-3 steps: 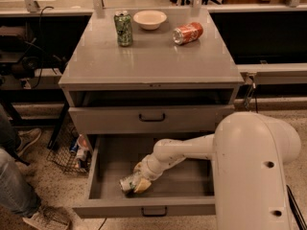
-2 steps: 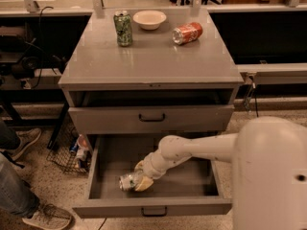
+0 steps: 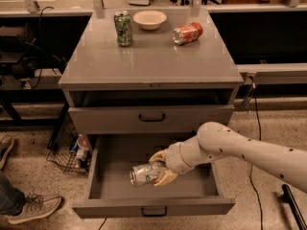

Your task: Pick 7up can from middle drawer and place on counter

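Note:
The 7up can (image 3: 143, 174), pale silver with green print, is held on its side above the floor of the open middle drawer (image 3: 108, 194), the lowest one. My gripper (image 3: 160, 168) reaches into the drawer from the right, its cream fingers (image 3: 166, 178) closed around the can's right end. The can looks slightly above the drawer floor. The counter (image 3: 148, 56) is the glossy grey cabinet top above.
On the counter stand a dark green can (image 3: 123, 28), a white bowl (image 3: 149, 19) and an orange-red can (image 3: 187, 33) lying on its side. A shut drawer (image 3: 151, 118) sits above the open one. A wire basket (image 3: 72, 150) and a person's shoe (image 3: 33, 209) are at the left.
The arm has drawn back to the right, out of the picture's foreground. The gripper still holds the can in the drawer, which now looks a little higher.

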`<state>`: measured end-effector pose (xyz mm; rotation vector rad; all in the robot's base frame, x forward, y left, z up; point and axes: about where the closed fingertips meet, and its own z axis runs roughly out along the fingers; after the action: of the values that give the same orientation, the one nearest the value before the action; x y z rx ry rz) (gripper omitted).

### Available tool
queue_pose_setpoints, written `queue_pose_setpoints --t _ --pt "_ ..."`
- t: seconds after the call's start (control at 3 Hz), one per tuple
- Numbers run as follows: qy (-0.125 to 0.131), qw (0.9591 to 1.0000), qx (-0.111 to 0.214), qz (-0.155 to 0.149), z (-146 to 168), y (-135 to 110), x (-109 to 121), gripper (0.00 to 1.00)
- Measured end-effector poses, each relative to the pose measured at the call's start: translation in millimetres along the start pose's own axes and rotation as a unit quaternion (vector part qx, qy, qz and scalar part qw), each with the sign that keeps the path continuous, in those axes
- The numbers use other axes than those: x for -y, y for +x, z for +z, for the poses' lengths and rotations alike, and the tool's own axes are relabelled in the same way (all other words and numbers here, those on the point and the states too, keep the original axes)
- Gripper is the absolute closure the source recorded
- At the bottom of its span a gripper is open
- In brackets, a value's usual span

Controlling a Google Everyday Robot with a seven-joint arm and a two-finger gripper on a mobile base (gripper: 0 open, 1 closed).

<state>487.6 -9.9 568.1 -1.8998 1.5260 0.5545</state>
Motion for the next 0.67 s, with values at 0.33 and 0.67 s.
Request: queue_pose_setpoints --t 0.33,0.67 --pt "0.000 1.0000 0.000 0.000 0 0 0 1.00" --pt "0.015 0.9998 0.002 0.014 -45 -2 1 1.00"
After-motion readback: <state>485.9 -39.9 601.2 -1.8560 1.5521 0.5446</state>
